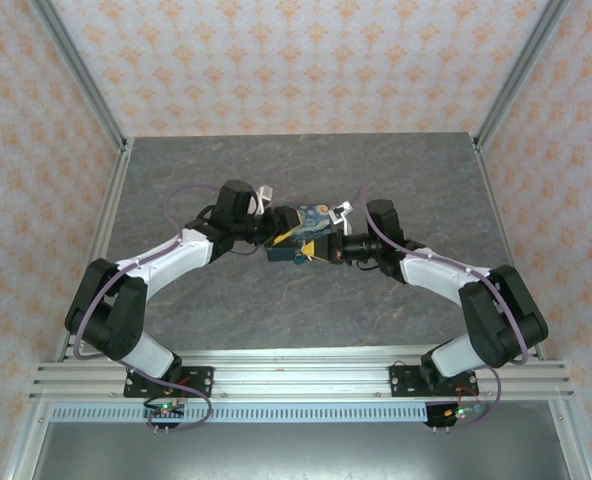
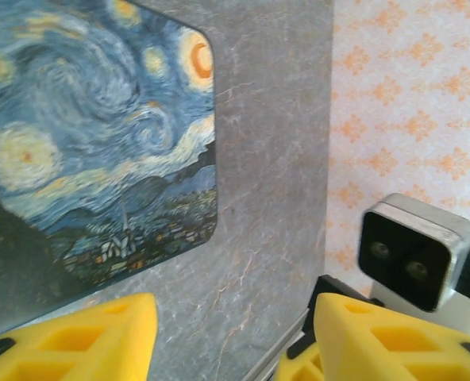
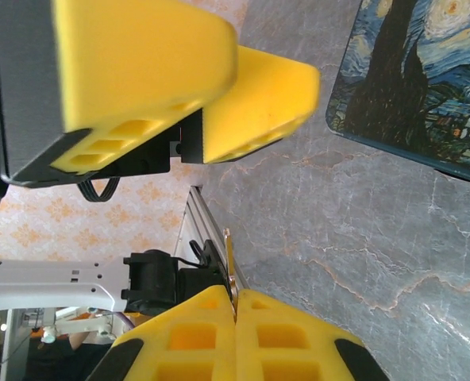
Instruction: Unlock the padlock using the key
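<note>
Box [image 1: 312, 221] on grey tbl [image 1: 276, 305], patterned walls [image 1: 306, 60]

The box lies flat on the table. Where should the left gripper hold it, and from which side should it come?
Hold the box by two opposite dark side walls, coming down from above with the open left gripper. It lies flat, painted face up, so only the low sides offer parallel surfaces; the rounded corners would likely slip.

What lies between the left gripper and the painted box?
Bare grey marbled tabletop, nothing else, in the left wrist view, between the open left gripper and the box with the blue-and-yellow starry-night top.
</note>
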